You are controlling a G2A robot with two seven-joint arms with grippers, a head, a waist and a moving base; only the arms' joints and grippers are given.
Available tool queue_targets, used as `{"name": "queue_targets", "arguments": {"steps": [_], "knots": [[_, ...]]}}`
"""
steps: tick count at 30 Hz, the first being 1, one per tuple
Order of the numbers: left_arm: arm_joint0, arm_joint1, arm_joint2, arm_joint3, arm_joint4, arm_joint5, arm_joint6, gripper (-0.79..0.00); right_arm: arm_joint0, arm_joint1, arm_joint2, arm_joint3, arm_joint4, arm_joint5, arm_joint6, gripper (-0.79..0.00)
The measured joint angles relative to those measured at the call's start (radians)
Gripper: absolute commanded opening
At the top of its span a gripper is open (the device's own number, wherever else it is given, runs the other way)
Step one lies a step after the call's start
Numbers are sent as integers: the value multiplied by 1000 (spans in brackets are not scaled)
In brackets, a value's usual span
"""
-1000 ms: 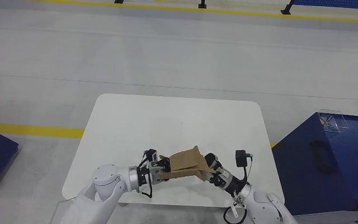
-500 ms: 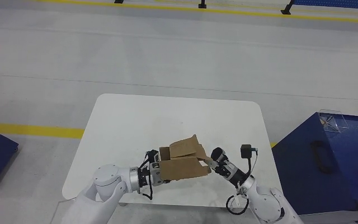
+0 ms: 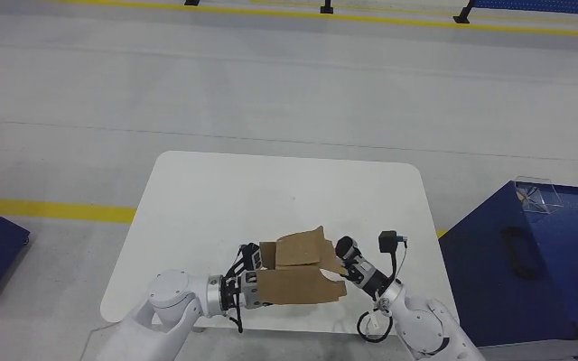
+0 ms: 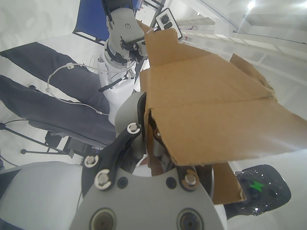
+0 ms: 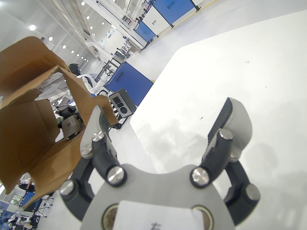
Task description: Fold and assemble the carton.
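Left gripper pinching brown folded cardboard carton over white desk; right gripper spread, one finger touching a flap.

Note that the carton, lower centre of the top view, is plain brown cardboard, matt, with rough, slightly frayed cut edges. The table top looks smooth and white, with a faint sheen. On the right gripper you see matt grey shells, ribbed black pads and shiny metal rivets.
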Motion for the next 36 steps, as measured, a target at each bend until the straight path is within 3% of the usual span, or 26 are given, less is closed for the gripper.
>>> {"name": "queue_targets", "arguments": {"steps": [8,18,27,36], "knots": [[-3,2,1,5,-21,-1,-43,-785,-15,0,41,-17,68,-21,-30,0],[5,2,8,-4,2,-17,28,-785,-87,7,116,-128,260,-133,-7,0],[0,3,19,1,40,-26,62,-785,-101,7,91,-142,149,-79,68,0],[-1,5,16,10,36,-24,59,-785,-62,-7,14,-97,61,-30,50,0]]}}
